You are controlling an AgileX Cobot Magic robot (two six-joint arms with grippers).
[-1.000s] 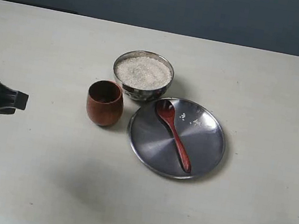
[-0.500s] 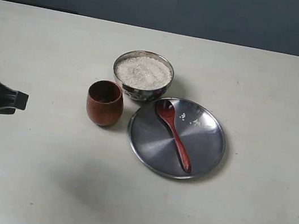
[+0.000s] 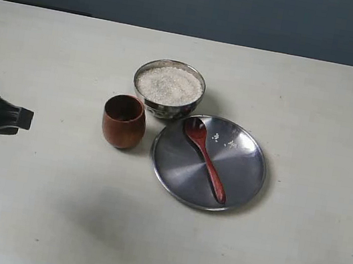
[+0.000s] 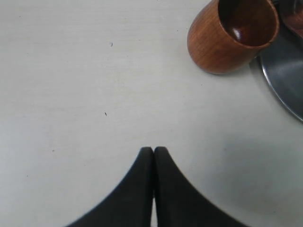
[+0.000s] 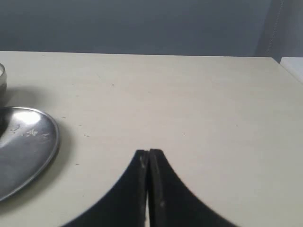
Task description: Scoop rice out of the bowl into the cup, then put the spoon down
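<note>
A steel bowl heaped with white rice stands at mid-table. In front of it to the left is the brown wooden cup, upright. The dark red wooden spoon lies on the flat steel plate, scoop toward the bowl, with a few stray grains beside it. My left gripper is at the far left edge, shut and empty, well apart from the cup. My right gripper is shut and empty, over bare table beside the plate; the exterior view does not show it.
The pale table stretches around the dishes. A dark wall runs behind its far edge. The table's corner shows in the right wrist view.
</note>
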